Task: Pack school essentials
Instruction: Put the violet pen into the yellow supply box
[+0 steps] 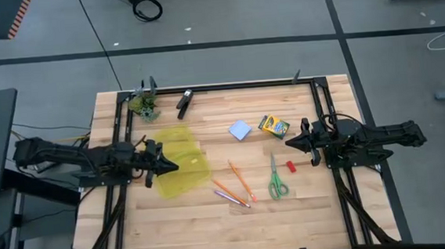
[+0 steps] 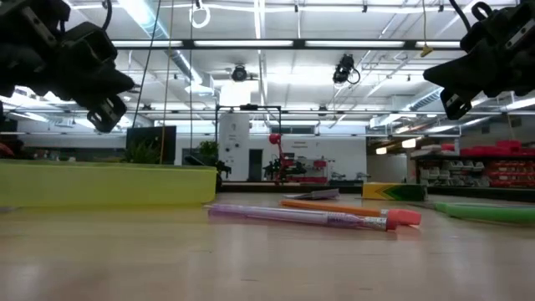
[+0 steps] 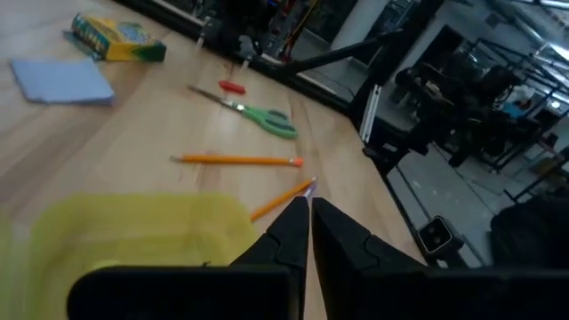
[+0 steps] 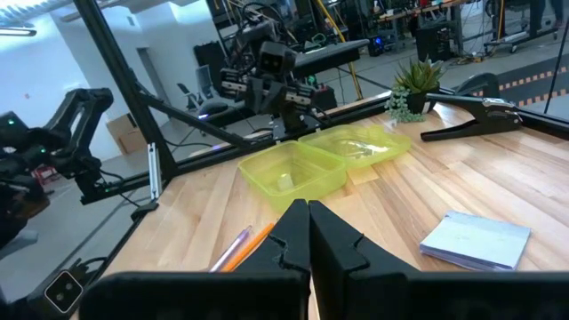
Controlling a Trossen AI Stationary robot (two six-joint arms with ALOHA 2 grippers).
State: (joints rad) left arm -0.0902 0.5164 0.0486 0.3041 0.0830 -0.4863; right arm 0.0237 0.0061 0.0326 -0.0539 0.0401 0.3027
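An open yellow-green see-through case (image 1: 182,165) lies on the table's left half. My left gripper (image 1: 170,166) hangs shut just above its near-left part, touching nothing, its fingertips (image 3: 298,213) pointing out over the case (image 3: 133,240). To the right lie two orange pencils (image 1: 240,178), a pinkish pen (image 1: 233,197), green-handled scissors (image 1: 277,181), a red eraser (image 1: 291,166), a pale blue note pad (image 1: 240,129) and a crayon box (image 1: 273,126). My right gripper (image 1: 289,142) waits shut in the air, between the crayon box and the eraser.
A black clip-like tool (image 1: 184,102) and a small green plant (image 1: 146,105) sit at the far left of the table. A black frame rail (image 1: 228,86) runs round the table's edges. Bare wood (image 1: 214,227) lies near the front edge.
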